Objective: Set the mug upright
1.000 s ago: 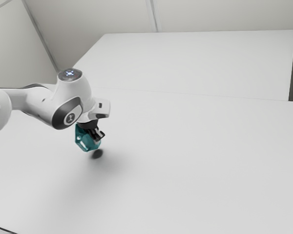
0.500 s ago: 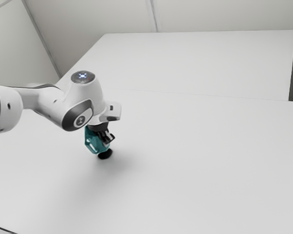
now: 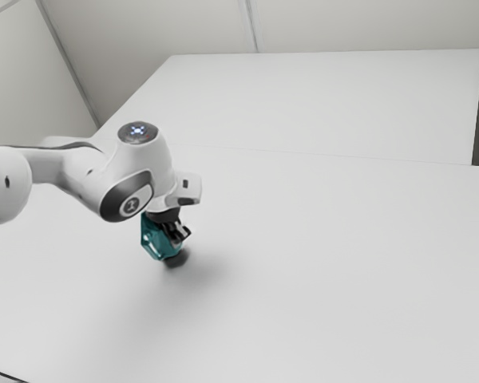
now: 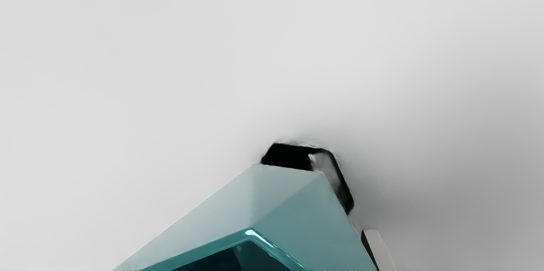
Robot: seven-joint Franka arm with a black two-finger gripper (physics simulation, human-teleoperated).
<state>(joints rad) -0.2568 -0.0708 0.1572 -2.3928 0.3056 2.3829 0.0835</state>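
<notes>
I have the gripper [image 3: 178, 234] closed on the mug [image 3: 152, 237], though how wide its fingers stand I can't make out, and the mug hangs low at a tilt over the table [image 3: 343, 263], above a dark patch [image 3: 176, 259], its angular rim [image 4: 250, 233] turned toward my wrist camera. I can't tell whether its lowest edge touches down. From there the tabletop stretches broadly toward the exterior view's right, a thin seam [image 3: 303, 152] crosses beyond the arm [image 3: 136, 171], and the far edge lies well apart from the mug.
</notes>
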